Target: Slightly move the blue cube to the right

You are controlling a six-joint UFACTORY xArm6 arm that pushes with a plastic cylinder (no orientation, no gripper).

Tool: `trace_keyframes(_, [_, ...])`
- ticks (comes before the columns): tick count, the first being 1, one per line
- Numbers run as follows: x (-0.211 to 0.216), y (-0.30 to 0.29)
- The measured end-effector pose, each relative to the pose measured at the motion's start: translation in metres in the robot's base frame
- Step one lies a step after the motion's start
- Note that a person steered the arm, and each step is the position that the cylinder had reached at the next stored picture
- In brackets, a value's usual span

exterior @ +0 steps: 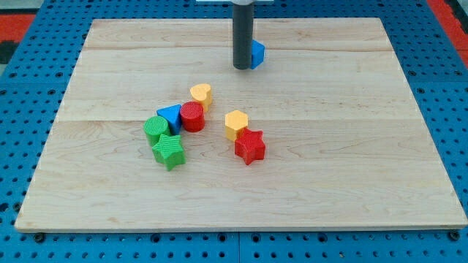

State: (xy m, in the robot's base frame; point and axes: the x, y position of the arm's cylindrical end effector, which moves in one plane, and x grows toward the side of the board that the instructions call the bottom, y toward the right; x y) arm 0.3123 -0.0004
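Note:
The blue cube (257, 53) lies near the view's top centre of the wooden board (351, 146). Only its right part shows, because my rod stands in front of it. My tip (242, 68) rests on the board at the cube's left side, touching it or very close to it.
A cluster lies lower left of centre: yellow heart-shaped block (201, 94), blue triangle (170, 115), red cylinder (193, 116), green cylinder-like block (156, 129), green star (169, 151). A yellow hexagon (236, 124) and red star (250, 147) lie at centre. Blue pegboard (29, 88) surrounds the board.

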Motion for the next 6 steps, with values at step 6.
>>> trace_keyframes(6, [0.013, 0.044])
